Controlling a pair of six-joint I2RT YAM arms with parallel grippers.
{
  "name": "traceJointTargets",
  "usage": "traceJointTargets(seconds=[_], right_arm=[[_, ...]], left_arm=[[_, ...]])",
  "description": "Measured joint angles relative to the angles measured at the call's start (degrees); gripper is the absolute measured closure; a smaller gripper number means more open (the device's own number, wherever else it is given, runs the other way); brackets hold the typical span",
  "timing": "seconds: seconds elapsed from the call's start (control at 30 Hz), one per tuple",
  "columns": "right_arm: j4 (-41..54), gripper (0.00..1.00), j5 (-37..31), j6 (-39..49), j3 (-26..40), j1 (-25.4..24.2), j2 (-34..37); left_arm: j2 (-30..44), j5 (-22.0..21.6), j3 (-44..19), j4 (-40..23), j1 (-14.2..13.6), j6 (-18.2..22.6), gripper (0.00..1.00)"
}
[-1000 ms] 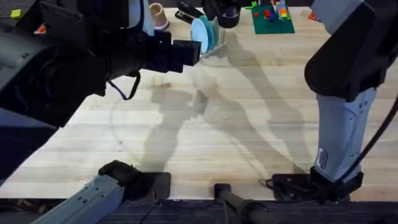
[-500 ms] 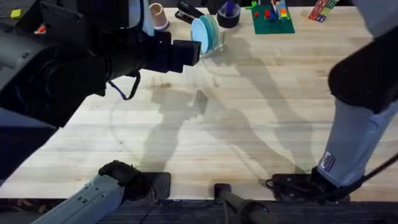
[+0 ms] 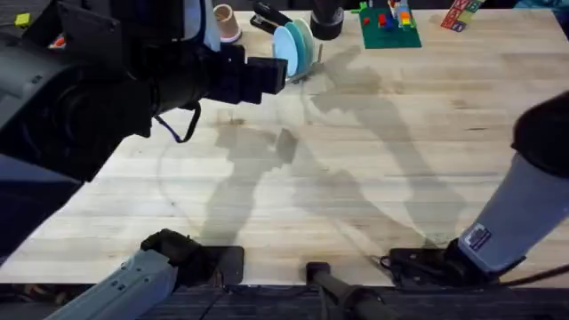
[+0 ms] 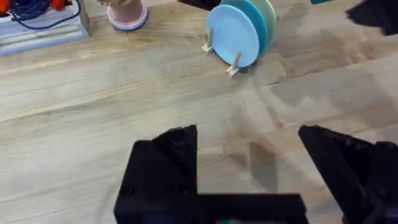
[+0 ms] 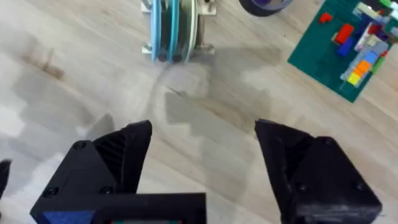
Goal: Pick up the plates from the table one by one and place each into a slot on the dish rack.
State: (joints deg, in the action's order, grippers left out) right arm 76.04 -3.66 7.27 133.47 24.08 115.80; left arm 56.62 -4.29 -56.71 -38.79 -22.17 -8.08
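The rack stands on the table near its far edge. The plates stand upright in the rack's slots, side by side. A cup stands left of the rack, and a stapler lies between the cup and the rack, slightly behind. A dark cup-like holder sits right of the rack and behind it. A mat with blocks lies further right of the rack.

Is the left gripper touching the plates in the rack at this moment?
Apart. In the left wrist view, bare table lies between the open left gripper and the plates standing in the dish rack.
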Motion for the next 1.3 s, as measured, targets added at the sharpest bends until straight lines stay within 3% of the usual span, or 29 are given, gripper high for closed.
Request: traceJointTargets(seconds=[0.33,0.67,0.93,1.1,1.3], right_arm=[[6.0,0.008,1.5,-2.8,-1.7,-4.1,-7.1],[-2.3,0.008,4.3,-3.2,-24.3,-6.9,-15.7],[-9.0,0.007,4.6,-3.2,-41.1,-5.6,-30.9],[-11.0,0.007,4.3,-3.2,-46.7,-3.6,-38.8],[-11.1,0.007,3.2,-3.2,-47.6,-2.9,-42.5]], left_arm=[[0.0,0.0,0.0,0.0,0.0,0.0,0.006],[0.0,0.0,0.0,0.0,0.0,0.0,0.006],[0.0,0.0,0.0,0.0,0.0,0.0,0.006],[0.0,0.0,0.0,0.0,0.0,0.0,0.006],[0.0,0.0,0.0,0.0,0.0,0.0,0.005]])
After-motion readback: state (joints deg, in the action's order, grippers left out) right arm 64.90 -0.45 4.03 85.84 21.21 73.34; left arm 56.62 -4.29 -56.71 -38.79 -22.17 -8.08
